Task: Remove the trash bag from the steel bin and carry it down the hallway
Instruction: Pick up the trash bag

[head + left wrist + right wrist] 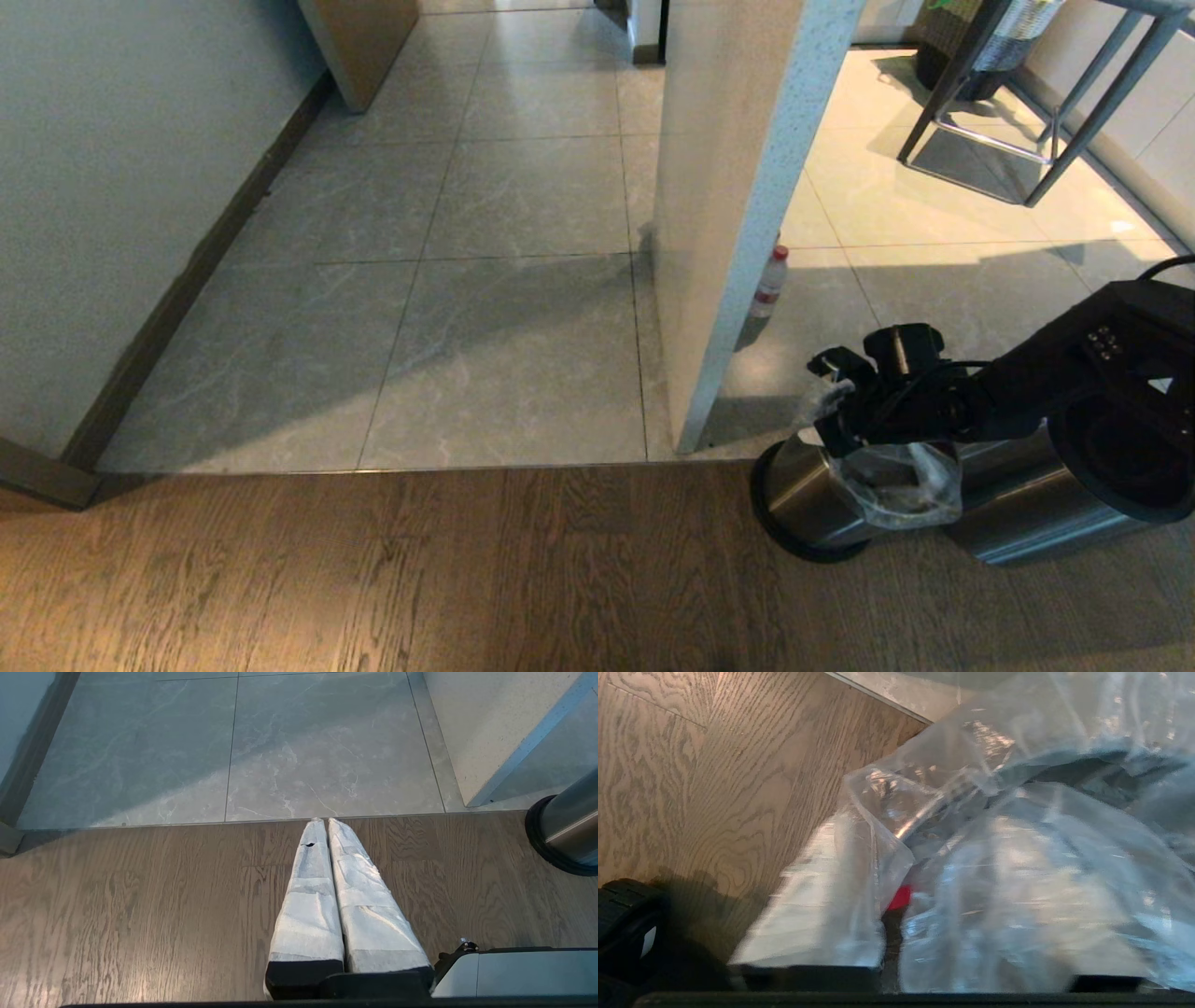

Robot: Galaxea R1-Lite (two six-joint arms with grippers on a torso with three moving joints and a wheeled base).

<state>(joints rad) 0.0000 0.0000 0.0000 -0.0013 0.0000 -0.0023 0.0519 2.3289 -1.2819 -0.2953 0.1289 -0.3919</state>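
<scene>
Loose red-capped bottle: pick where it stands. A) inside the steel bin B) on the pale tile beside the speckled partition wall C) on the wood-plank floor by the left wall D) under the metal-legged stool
B: in the head view the loose bottle stands upright on the pale tile right beside the speckled partition wall, beyond the steel bin and short of the metal-legged stool.

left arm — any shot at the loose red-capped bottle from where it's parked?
Probably not. The left gripper hangs shut over the wood floor, while the bottle stands on the tiles beyond the pillar, which blocks a straight path.
</scene>
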